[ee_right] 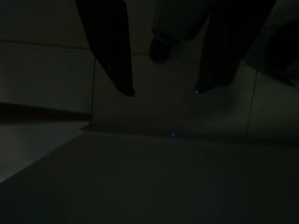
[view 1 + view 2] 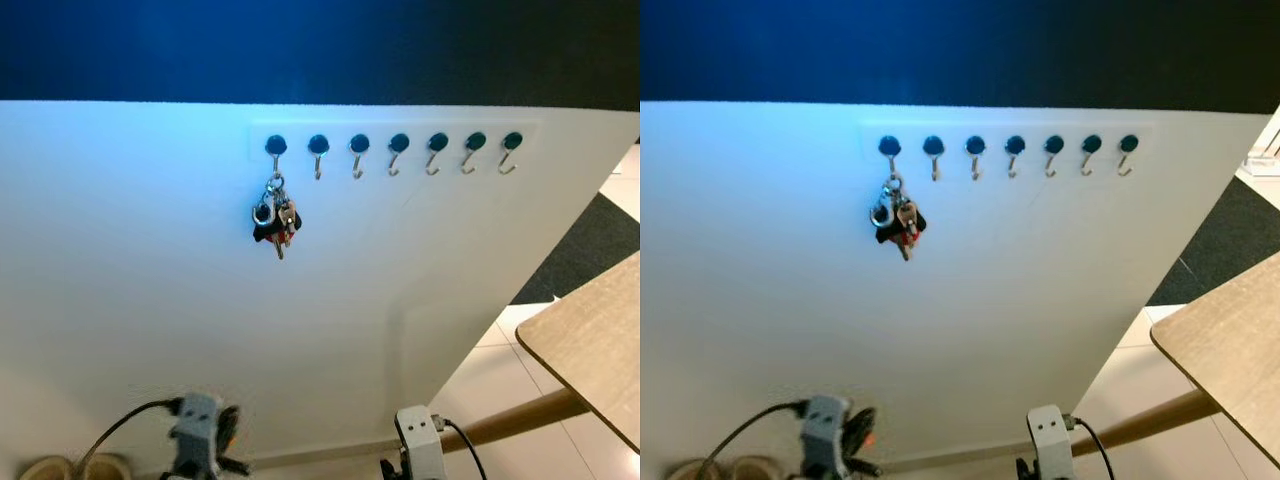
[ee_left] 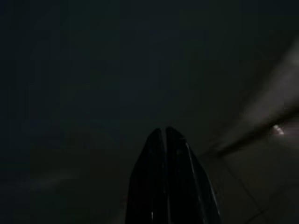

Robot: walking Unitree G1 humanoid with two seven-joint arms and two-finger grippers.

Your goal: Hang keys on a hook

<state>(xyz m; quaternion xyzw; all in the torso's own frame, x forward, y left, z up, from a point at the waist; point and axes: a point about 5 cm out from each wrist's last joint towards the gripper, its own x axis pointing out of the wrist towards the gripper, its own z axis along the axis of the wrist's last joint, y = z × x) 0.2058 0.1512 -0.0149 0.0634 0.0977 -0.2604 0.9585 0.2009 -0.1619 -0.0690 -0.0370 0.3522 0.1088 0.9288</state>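
Keys [image 2: 275, 218] hang in a bunch from the leftmost hook [image 2: 276, 150] of a row of seven set high on a white panel [image 2: 150, 300], so the hanging looks done, judging by how things lie. Taking that panel as the landmark: the six bare hooks run to the right of the keys along its upper edge, a dark wall rises above it, a wooden worktop [image 2: 590, 340] juts in off its right end, and tiled floor shows past its lower right corner. Both arms sit low at the panel's foot, well below the keys. The left hand [image 3: 166, 135] has its fingers pressed together on nothing; the right hand [image 1: 163, 91] has its fingers spread apart, empty, over dark floor. The risk now is small but real. The bunch seems to ride on a shallow open hook by a clip or ring, so a bump to the panel from an arm lifting or the robot turning away could swing it off. A knock against the worktop edge in turning is the other likely slip.
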